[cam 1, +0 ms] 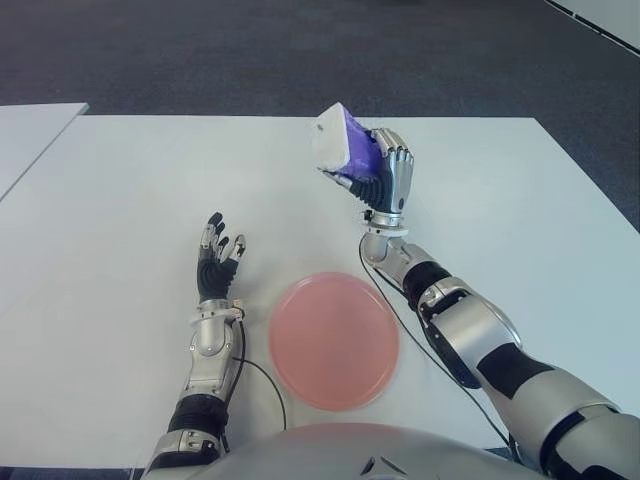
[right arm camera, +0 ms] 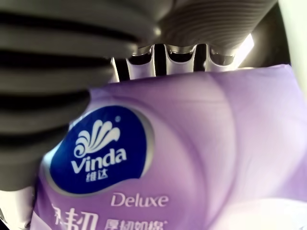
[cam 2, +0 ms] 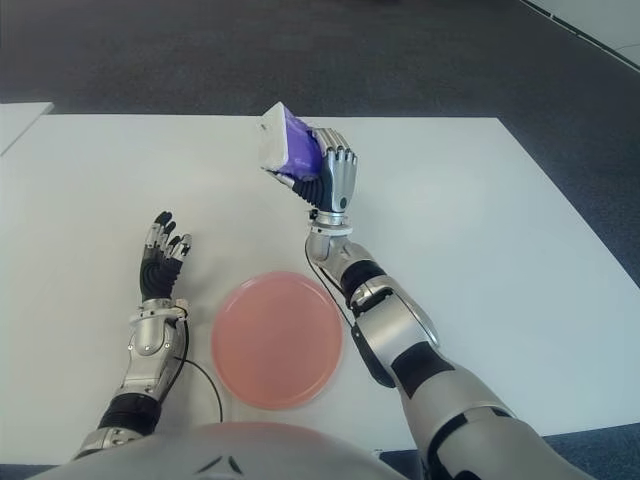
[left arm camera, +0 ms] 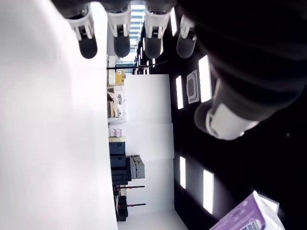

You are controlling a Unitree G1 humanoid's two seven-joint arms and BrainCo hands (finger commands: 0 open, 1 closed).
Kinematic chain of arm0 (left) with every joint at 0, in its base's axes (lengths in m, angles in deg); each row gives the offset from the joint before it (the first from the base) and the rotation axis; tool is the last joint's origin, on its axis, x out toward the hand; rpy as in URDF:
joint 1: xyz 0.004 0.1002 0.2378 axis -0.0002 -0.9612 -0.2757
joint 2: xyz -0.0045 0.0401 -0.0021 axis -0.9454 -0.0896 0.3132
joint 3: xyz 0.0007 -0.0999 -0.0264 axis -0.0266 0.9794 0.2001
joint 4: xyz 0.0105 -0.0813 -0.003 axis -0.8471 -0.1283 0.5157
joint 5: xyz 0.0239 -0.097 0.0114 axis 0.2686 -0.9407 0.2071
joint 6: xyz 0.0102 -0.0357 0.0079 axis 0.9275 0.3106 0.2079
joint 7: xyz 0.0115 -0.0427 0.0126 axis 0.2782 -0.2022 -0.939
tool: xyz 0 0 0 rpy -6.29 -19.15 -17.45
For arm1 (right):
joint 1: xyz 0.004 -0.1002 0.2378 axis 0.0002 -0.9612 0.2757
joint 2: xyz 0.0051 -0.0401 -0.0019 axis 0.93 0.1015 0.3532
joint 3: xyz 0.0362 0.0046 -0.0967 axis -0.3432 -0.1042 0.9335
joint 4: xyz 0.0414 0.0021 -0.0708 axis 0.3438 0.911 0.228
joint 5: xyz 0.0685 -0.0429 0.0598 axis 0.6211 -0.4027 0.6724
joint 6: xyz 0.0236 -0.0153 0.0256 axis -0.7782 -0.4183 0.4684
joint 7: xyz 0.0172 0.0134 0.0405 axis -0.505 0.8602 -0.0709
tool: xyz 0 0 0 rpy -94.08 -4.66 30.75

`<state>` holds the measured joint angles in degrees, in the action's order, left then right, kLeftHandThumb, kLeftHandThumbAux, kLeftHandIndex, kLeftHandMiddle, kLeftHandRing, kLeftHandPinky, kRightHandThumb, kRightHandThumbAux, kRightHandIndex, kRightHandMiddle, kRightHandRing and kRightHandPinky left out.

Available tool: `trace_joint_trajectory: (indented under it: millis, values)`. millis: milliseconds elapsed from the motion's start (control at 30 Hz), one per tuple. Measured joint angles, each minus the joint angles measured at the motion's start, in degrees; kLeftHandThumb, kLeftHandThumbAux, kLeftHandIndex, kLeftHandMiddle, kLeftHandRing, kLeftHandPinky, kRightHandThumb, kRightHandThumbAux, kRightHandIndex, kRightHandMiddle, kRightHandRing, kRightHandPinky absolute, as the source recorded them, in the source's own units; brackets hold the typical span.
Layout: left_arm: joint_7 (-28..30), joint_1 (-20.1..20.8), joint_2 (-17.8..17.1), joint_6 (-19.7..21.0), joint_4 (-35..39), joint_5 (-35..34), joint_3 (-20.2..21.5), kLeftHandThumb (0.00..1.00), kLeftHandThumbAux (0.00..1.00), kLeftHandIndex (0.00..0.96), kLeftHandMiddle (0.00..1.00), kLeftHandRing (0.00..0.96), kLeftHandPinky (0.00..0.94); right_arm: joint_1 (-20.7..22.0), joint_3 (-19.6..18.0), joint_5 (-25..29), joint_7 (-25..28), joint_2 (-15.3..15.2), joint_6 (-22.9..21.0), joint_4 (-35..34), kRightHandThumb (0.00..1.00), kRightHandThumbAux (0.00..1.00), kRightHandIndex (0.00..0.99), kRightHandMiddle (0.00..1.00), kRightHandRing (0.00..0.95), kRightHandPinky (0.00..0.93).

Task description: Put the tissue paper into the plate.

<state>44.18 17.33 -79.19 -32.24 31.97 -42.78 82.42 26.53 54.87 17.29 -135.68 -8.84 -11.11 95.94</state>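
Note:
A purple and white pack of tissue paper (cam 1: 338,142) is held up above the white table, gripped by my right hand (cam 1: 385,178), whose fingers (right arm camera: 72,33) wrap around the pack (right arm camera: 182,143). The pack is lifted beyond the far side of the pink plate (cam 1: 333,340), which lies flat near the table's front edge with nothing in it. My left hand (cam 1: 215,258) shows to the left of the plate, fingers spread and holding nothing.
The white table (cam 1: 130,190) stretches wide on both sides of the plate. A second white table's corner (cam 1: 30,130) shows at the far left. Dark carpet (cam 1: 300,50) lies beyond the far edge.

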Motion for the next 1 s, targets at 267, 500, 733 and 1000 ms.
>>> trace_joint_trajectory:
  millis: [267, 500, 733, 1000]
  values:
    - [0.0, 0.3, 0.01, -0.39, -0.39, 0.0, 0.09, 0.191, 0.655, 0.085, 0.04, 0.008, 0.019, 0.07, -0.42, -1.39, -4.33, 0.32, 0.06, -2.36, 0.856, 0.675, 0.401, 0.539, 0.88, 0.864]
    - [-0.02, 0.71, 0.08, -0.88, -0.96, 0.03, 0.06, 0.186, 0.659, 0.08, 0.036, 0.004, 0.012, -1.32, 1.52, -4.2, -2.66, 0.19, -0.35, -11.29, 0.856, 0.674, 0.404, 0.54, 0.876, 0.856]
    - [-0.04, 1.07, 0.1, -1.02, -1.06, 0.28, 0.01, 0.174, 0.652, 0.08, 0.035, 0.003, 0.006, -10.38, 5.02, -7.74, 6.32, -2.05, -0.2, -28.4, 0.855, 0.675, 0.402, 0.537, 0.856, 0.841]
    - [-0.04, 1.14, 0.12, -1.06, -1.08, 0.4, 0.07, 0.169, 0.642, 0.077, 0.033, 0.0, 0.006, -22.94, 6.52, -8.1, 22.91, -11.31, 3.58, -47.44, 0.856, 0.675, 0.401, 0.538, 0.832, 0.812]
